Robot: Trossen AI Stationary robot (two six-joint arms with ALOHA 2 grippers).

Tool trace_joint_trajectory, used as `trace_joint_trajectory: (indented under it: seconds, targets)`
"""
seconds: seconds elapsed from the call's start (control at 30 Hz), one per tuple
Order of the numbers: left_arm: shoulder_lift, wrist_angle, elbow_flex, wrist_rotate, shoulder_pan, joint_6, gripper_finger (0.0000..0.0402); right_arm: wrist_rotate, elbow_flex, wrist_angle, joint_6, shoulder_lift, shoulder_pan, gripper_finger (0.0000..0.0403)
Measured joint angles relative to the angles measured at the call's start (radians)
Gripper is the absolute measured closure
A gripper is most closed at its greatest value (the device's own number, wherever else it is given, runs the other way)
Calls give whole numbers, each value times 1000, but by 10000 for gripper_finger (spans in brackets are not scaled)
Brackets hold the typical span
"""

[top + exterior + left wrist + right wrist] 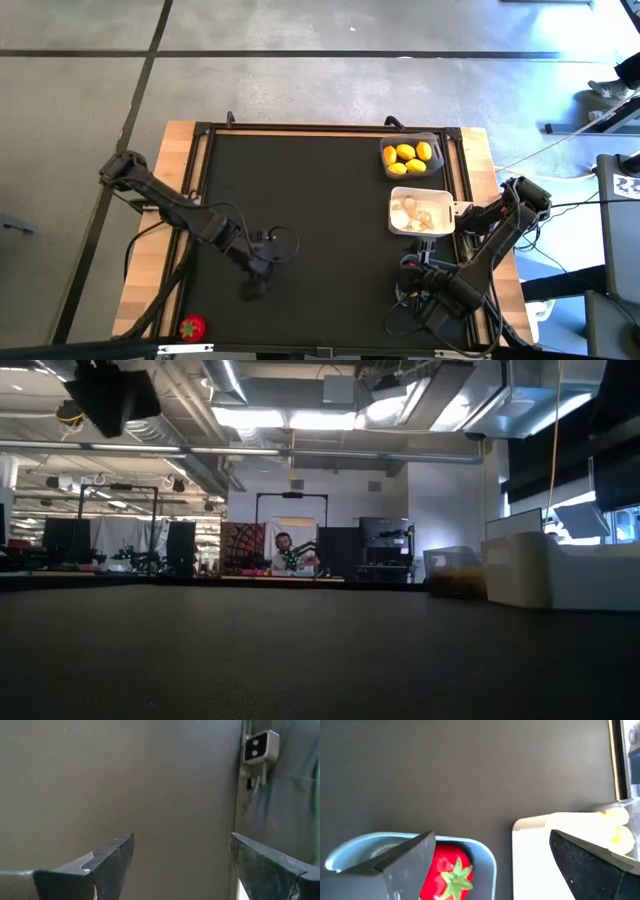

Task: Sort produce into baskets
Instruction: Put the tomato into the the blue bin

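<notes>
The left gripper's [181,857] two dark fingers [107,865] stand spread wide with nothing between them, hanging over bare black matting. In the high view this left gripper [252,287] sits over the near-left part of the table [300,200], its arm reaching in from the left edge.

The right gripper's [492,865] dark fingers [410,862] are likewise spread apart and hold nothing. Seen past them, a red round toy fruit with a green leafy top [447,870] lies inside a blue-grey rounded plastic basket [485,857], and beside that basket stands a white rounded plastic basket [530,850]. In the high view the right gripper [420,272] hangs near the table's right near corner, its arm covering most of the blue-grey basket.

In the high view the white basket [395,215] lies just beyond the right gripper, holding small white garlic-like bulbs [418,214]. Just beyond it, at the far right corner, a dark grey plastic basket [434,142] holds several yellow toy lemons [410,158].

Another red round toy fruit with a green top [192,326] rests on the black mat at its near-left corner, well apart from all three baskets.

In the low view, a person [285,552] sits at a desk far back in the room.
</notes>
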Motion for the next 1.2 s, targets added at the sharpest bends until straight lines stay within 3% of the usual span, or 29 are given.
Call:
trace_joint_trajectory:
  seconds: [0.13,0.3,0.63,0.83,1.2]
  targets:
    - [26,65,0,-82,-21,50,84,-1,0,-27,0,0,-14,13]
    - [39,79,0,-64,-52,-13,84,-2,0,-25,1,0,-16,13]
    - [57,-97,0,-40,-282,-426,84,9,0,-26,-1,0,-15,13]
    - [109,-91,0,-30,-398,-631,84,18,-1,-44,-29,0,-15,13]
    - [204,-93,0,158,-585,-1010,84,27,-1,-42,-154,0,-116,13]
